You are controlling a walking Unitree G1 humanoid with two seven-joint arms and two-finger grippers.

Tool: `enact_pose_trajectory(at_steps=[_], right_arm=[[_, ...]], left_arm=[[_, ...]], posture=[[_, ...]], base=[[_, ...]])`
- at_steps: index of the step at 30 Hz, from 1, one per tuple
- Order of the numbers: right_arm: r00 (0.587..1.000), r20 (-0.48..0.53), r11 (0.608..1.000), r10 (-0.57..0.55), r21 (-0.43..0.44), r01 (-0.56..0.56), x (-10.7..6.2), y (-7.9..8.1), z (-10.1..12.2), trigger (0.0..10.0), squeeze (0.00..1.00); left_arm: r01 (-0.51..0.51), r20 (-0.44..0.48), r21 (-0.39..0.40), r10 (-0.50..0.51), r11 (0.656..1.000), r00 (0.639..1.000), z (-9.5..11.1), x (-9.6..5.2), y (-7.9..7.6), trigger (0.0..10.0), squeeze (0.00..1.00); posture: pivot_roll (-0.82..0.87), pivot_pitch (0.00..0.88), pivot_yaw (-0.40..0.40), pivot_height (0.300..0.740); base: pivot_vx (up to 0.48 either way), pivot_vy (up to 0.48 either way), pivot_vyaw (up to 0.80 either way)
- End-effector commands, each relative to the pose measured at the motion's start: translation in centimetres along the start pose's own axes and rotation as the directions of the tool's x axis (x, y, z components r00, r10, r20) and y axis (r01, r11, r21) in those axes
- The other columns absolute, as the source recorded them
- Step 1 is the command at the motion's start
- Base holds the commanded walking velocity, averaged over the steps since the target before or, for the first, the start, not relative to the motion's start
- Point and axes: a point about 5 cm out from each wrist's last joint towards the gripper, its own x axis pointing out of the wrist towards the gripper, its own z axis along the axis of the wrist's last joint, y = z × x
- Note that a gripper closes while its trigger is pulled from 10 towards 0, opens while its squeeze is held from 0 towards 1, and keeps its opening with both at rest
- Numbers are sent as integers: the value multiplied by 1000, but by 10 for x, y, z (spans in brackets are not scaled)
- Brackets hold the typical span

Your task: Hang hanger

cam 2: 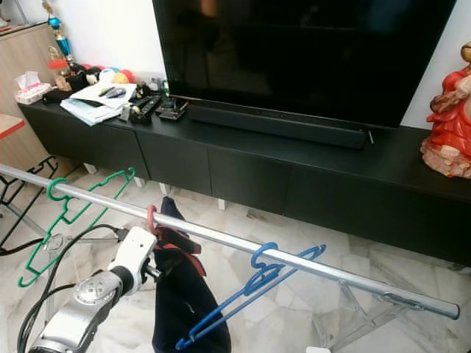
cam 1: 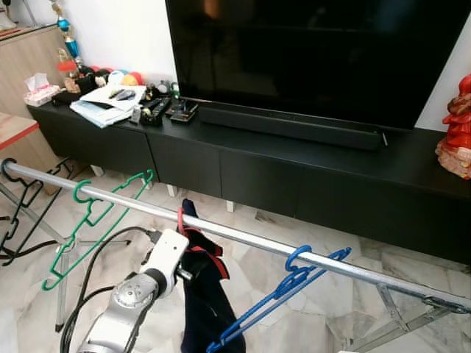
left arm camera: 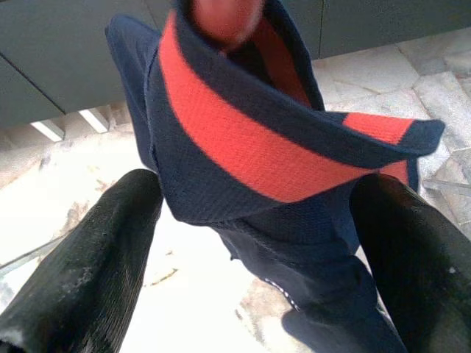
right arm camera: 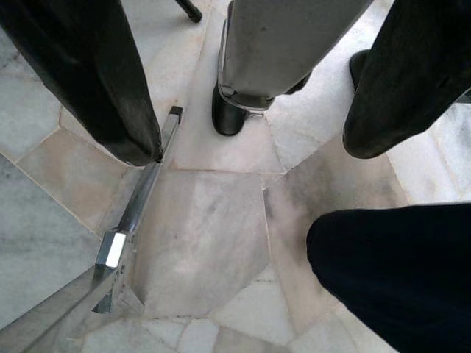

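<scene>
A silver rail [cam 1: 250,239] runs across in front of me. On it a red hanger [cam 1: 180,218] carries a navy garment [cam 1: 206,301] with a red-striped collar [left arm camera: 250,151]. A green hanger [cam 1: 88,217] hangs to its left and a blue hanger [cam 1: 287,283] to its right, both bare. My left gripper [left arm camera: 261,187] is up at the garment just below the rail, open, with one black finger [left arm camera: 96,250] on each side of the collar. My right gripper [right arm camera: 250,147] hangs low over the floor, open and holding nothing.
Behind the rail stands a long black TV console [cam 1: 294,169] with a large TV [cam 1: 316,51], papers and remotes [cam 1: 110,99] and a red figurine [cam 2: 449,118]. Black hangers [cam 1: 22,198] hang at the far left. The rack's foot bar [right arm camera: 140,198] lies on the marble floor.
</scene>
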Motion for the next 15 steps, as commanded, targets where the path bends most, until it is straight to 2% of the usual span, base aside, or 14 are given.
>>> enact_pose_trajectory(at_steps=[1, 3, 4, 5, 6, 7, 8, 9, 15], right_arm=[[1000, -13, 1000, 2, 6, -2, 0, 2, -4, 10000, 0], [1000, -13, 1000, 2, 5, -2, 0, 2, -4, 10000, 0], [1000, -13, 1000, 2, 4, -2, 0, 2, -4, 10000, 0], [1000, -13, 1000, 2, 4, -2, 0, 2, -4, 10000, 0], [1000, -13, 1000, 2, 4, -2, 0, 2, -3, 10000, 0], [1000, -13, 1000, 3, 3, -3, 0, 2, -3, 10000, 0], [1000, -13, 1000, 3, 3, -3, 0, 2, -3, 10000, 0], [1000, -13, 1000, 3, 3, -3, 0, 2, -3, 10000, 0], [1000, -13, 1000, 5, 2, -4, 0, 2, -3, 10000, 0]], left_arm=[[-6, -17, 3, 6, 1000, 1000, -2, 1, -1, 10000, 0], [-12, -15, 6, 12, 1000, 1000, -2, 1, -1, 10000, 0], [-14, -15, 6, 14, 1000, 1000, -2, 1, 0, 9216, 0], [-14, -15, 6, 14, 1000, 1000, -2, 1, 0, 9216, 0], [-19, -12, 8, 19, 1000, 1000, -1, 1, 0, 7020, 0], [-28, -8, 5, 28, 1000, 1000, 0, 2, 1, 3098, 0], [-28, -8, 5, 28, 1000, 1000, 0, 2, 1, 3098, 0], [-30, -5, 5, 30, 1000, 1000, 0, 2, 1, 0, 0], [-36, -15, 6, 36, 999, 999, -1, 2, 1, 0, 0]], posture=[[57, 60, 42, 740], [57, 60, 42, 740], [58, 58, 42, 740], [58, 58, 42, 740], [58, 58, 42, 740], [58, 58, 42, 740], [58, 58, 42, 740], [58, 58, 42, 740], [58, 53, 42, 740]], base=[[0, 0, 0], [0, 0, 0], [0, 0, 0], [0, 0, 0], [0, 0, 0], [0, 0, 0], [0, 0, 0], [0, 0, 0], [0, 0, 0]])
